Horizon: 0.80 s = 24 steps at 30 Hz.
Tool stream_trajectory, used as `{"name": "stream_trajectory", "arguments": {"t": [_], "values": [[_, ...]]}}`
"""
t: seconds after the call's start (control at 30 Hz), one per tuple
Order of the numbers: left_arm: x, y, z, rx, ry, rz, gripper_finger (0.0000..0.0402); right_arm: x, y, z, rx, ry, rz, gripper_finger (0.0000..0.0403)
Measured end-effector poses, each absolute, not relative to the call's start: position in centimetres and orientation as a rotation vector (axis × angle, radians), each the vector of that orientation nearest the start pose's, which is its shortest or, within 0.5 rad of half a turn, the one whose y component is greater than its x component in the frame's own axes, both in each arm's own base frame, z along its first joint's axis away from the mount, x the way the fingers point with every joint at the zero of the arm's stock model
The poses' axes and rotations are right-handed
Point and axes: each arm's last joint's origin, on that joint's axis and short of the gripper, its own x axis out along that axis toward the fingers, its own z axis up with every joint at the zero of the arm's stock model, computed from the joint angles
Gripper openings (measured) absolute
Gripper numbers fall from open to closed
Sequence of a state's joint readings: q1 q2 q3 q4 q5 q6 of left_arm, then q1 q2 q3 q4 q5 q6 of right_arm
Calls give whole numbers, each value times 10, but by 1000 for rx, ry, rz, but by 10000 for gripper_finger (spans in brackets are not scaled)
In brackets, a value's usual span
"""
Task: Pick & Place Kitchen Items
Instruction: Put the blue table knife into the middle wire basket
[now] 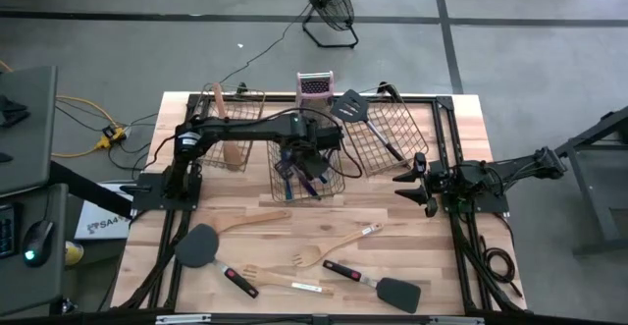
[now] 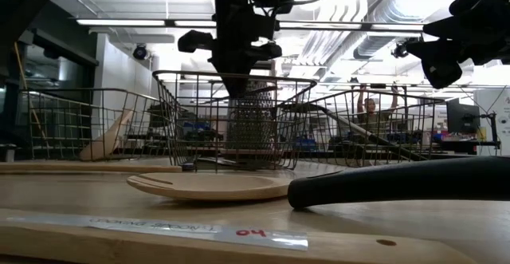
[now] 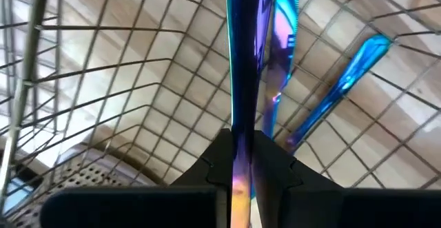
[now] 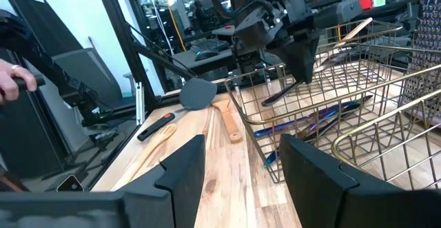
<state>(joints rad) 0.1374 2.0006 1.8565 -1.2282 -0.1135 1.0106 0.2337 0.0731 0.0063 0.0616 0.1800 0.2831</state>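
Observation:
My left gripper [image 1: 306, 161] points down into the middle wire basket [image 1: 274, 180], shut on a slim iridescent purple-blue piece of cutlery [image 3: 242, 63]. Two more such pieces [image 3: 342, 78] lie on the basket's floor. The right wrist view shows this gripper [image 4: 298, 57] over the basket [image 4: 242, 112]. My right gripper [image 1: 424, 184] waits open at the table's right edge, holding nothing. On the near half of the table lie two black spatulas with red-black handles [image 1: 206, 249] [image 1: 385, 288] and pale wooden utensils [image 1: 257, 221] [image 1: 336, 246] [image 1: 280, 278]. My left gripper pinches the iridescent piece between its two fingers [image 3: 219, 160], on its flat sides [image 3: 241, 140]. The fingers come from above, pointing down, and the piece lies crosswise to them, sticking out on both sides of their tips. Whether it touches the basket floor I cannot tell.
The left basket [image 1: 234, 119] holds a wooden spatula, and the right basket [image 1: 385, 134] a black spatula. A metal box grater [image 1: 314, 86] stands at the far edge. A person's hand [image 4: 10, 78] shows beyond the table's left side.

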Motion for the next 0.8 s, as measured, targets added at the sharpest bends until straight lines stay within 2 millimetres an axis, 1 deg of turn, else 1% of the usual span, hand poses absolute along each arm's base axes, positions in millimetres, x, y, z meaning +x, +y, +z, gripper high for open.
{"name": "stream_trajectory", "arguments": {"t": [0.23, 0.43, 0.63, 0.73, 0.8], "values": [[394, 66, 273, 778, 1336, -523, 25, 100, 18, 166, 282, 13, 53, 180], [400, 71, 258, 763, 1369, -543, 25, 100, 18, 166, 282, 13, 52, 180], [404, 75, 253, 758, 1366, -532, 25, 100, 18, 166, 282, 12, 52, 180], [402, 79, 248, 732, 1401, -539, 25, 100, 18, 166, 282, 12, 52, 180], [404, 80, 246, 734, 1397, -533, 25, 100, 18, 166, 282, 12, 53, 180]]}}
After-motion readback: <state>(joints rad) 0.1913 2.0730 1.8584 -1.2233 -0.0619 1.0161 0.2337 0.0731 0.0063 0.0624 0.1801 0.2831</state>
